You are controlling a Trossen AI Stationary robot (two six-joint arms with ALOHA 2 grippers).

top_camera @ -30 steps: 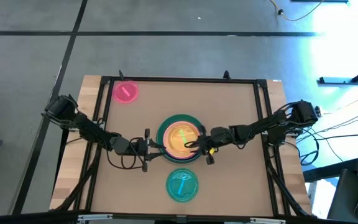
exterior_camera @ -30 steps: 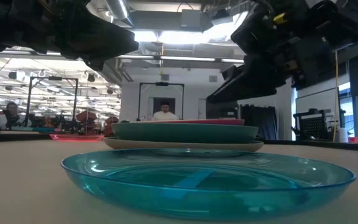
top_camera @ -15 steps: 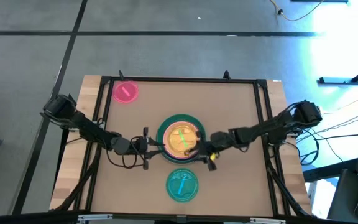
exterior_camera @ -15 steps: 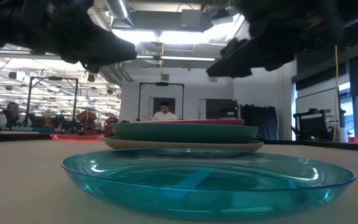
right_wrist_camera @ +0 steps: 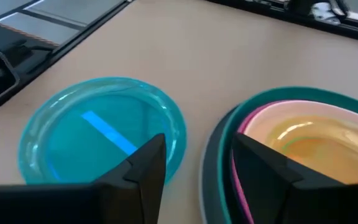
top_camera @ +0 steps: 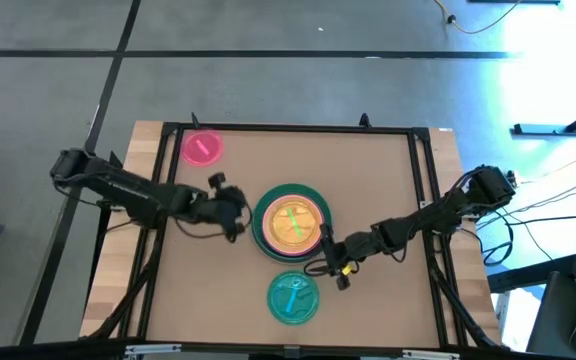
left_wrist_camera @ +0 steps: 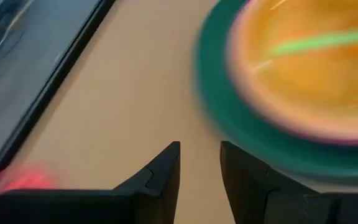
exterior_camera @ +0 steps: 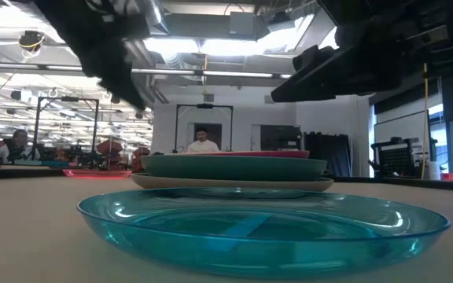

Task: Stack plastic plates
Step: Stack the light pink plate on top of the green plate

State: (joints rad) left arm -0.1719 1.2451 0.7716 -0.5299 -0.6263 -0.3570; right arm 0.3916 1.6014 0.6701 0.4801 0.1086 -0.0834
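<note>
A stack of plates [top_camera: 291, 222] sits mid-table: an orange plate on top, pale pink and magenta under it, a teal rim outermost [right_wrist_camera: 222, 134]; lower plates are hidden. A light blue plate [top_camera: 294, 298] lies flat near the near edge, close up in the low view [exterior_camera: 258, 228]. A small pink plate [top_camera: 202, 148] lies in the far left corner. My left gripper [top_camera: 236, 222] hovers open by a narrow gap [left_wrist_camera: 201, 168] just left of the stack. My right gripper [top_camera: 320, 252] is open [right_wrist_camera: 197, 168] above bare table between the stack and the light blue plate.
A black frame [top_camera: 288, 128] runs round the tabletop. Bare table lies on the far side and to the right of the stack. People and equipment stand in the room behind the table [exterior_camera: 203, 140].
My right gripper has drawn back from over the stack's top plate toward the near edge and now hangs off the stack's near right rim. My left gripper has pulled away from the stack's left rim, toward the far left. The plates have stayed where they were.
</note>
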